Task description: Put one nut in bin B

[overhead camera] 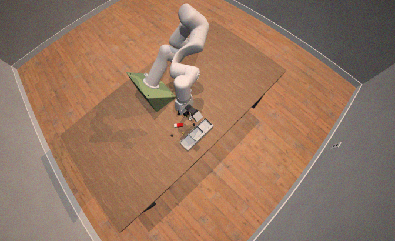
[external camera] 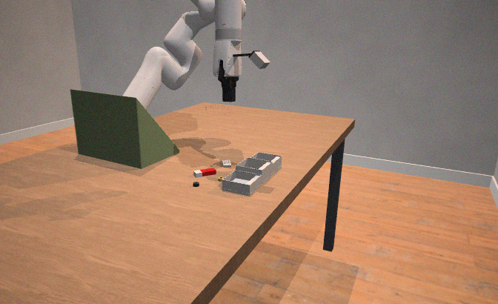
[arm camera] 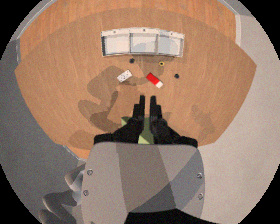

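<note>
Table (external camera: 288, 132) carries the three-compartment bin row (external camera: 251, 174); gripper (external camera: 228, 98) hangs high above, behind the row, fingers partly open and empty. Nuts lie on the row's near side: brass nut (external camera: 220, 179) just beside it, black nut (external camera: 196, 184) farther out, both well below and forward of the fingers.
</note>
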Robot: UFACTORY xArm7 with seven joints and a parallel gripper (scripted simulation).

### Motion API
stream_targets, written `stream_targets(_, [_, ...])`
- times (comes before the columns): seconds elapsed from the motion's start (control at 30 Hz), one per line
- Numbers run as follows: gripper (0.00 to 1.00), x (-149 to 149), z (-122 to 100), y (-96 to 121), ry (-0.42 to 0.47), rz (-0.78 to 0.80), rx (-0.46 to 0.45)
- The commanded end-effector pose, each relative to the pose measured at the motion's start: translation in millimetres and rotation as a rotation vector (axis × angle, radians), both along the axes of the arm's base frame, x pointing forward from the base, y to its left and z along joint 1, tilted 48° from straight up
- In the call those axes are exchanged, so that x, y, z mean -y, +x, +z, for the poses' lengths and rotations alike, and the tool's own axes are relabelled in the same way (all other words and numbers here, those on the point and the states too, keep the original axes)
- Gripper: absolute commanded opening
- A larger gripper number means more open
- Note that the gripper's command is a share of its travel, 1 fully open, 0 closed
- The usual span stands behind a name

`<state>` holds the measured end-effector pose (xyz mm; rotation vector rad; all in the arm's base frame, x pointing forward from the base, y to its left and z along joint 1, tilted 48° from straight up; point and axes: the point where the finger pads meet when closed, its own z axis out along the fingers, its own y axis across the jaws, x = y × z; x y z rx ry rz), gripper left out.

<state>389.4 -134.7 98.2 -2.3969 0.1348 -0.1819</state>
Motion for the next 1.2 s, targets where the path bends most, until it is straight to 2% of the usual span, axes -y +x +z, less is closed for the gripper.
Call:
stream_targets(0.0, [0.07, -8.3, -11.5, -13.1, 0.067, 0.023, -0.030])
stream_targets(0.07, [0.07, -16.0, -18.4, -22.8, 0.097, 0.033, -0.043])
stream_targets(0.43, [0.07, -16.0, -18.4, -22.8, 0.097, 0.033, -0.043])
stream_targets(0.5, [0.07, -17.1, -31.1, -12.0, 0.105, -0.005, -0.080])
stream_targets(0.67, [0.07, -19.8, -62.8, 14.9, 0.105, -0.005, -0.080])
stream_targets(0.73, [0.07, -19.8, -62.8, 14.9, 0.105, -0.005, -0.080])
stream_targets(1.17, [0.07, -27.1, -145.0, 85.0, 0.104, -0.005, -0.080])
